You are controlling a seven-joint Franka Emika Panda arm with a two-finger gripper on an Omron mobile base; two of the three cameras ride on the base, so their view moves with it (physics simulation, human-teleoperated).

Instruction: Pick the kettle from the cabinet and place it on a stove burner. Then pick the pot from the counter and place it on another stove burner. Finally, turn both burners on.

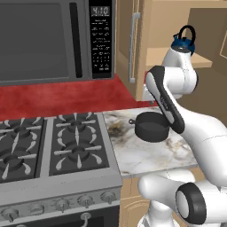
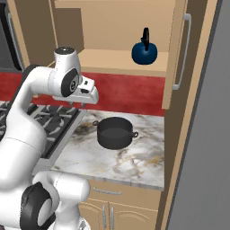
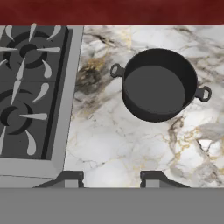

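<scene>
- Evidently, in the left base view, the kettle (image 1: 183, 41) is seen on the shelf of the open cabinet (image 1: 141, 42), partly hidden behind the arm's upper joint; the pot (image 1: 152, 126) is set on the counter (image 1: 146, 153) beside the stove burners (image 1: 76, 148), which are bare. A microwave (image 1: 53, 40) is mounted above the range.
- From the right base view, the kettle's handle is found upright; the gripper (image 2: 90, 96) is held well below the shelf.
- Through the hand view, the fingertips (image 3: 70, 179) are seen apart with nothing between them, aimed down at bare marble near the pot.
</scene>
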